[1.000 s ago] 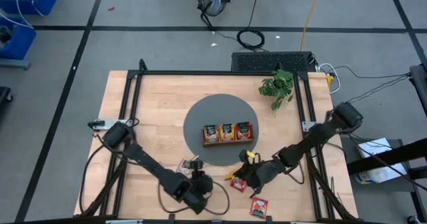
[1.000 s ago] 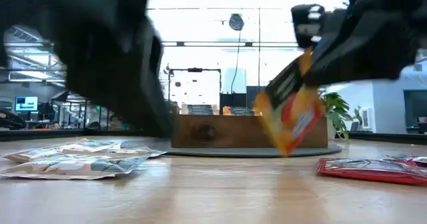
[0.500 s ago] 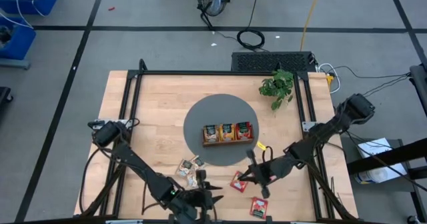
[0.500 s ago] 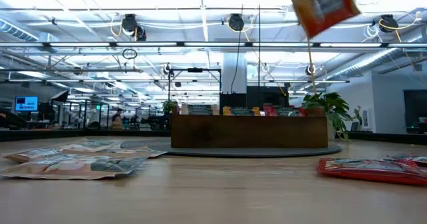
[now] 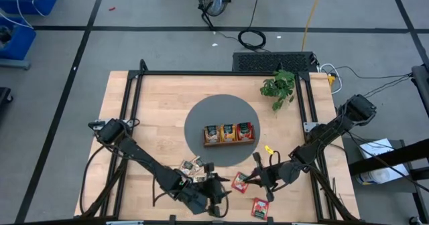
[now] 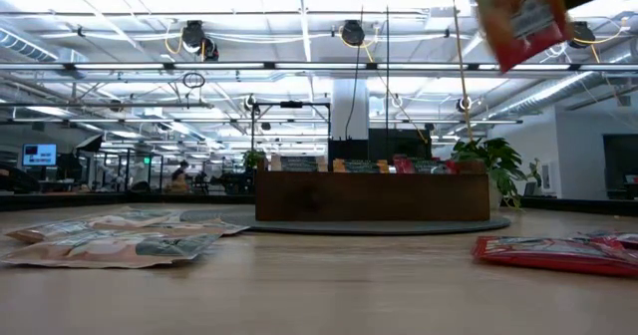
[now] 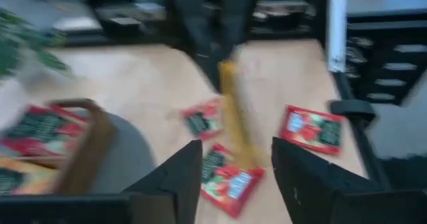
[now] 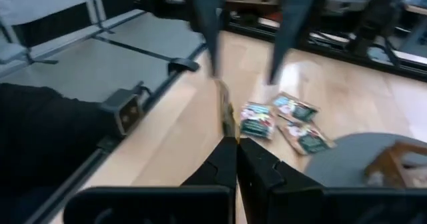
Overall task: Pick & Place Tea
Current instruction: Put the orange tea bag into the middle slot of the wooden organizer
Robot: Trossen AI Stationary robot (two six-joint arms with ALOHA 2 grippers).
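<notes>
High view: right hand [image 5: 258, 176] is clamped on an orange-yellow sachet [image 8: 225, 107], up off the bench [image 5: 161, 104] – the wooden tray [image 5: 230, 134] sits just beyond it, toward the bench's middle. Left hand [image 5: 216, 189] hangs spread and empty over the tan sachets [image 5: 191, 168]. Red sachets [image 5: 260, 207] lie nearest the right hand.

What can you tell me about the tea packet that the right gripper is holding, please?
The packet is a thin flat orange-yellow sachet, pinched edge-on between the shut fingers of the right gripper. It hangs above the table, touching nothing else. The left wrist view shows it upright over red packets; the low view shows it high and tilted.
</notes>
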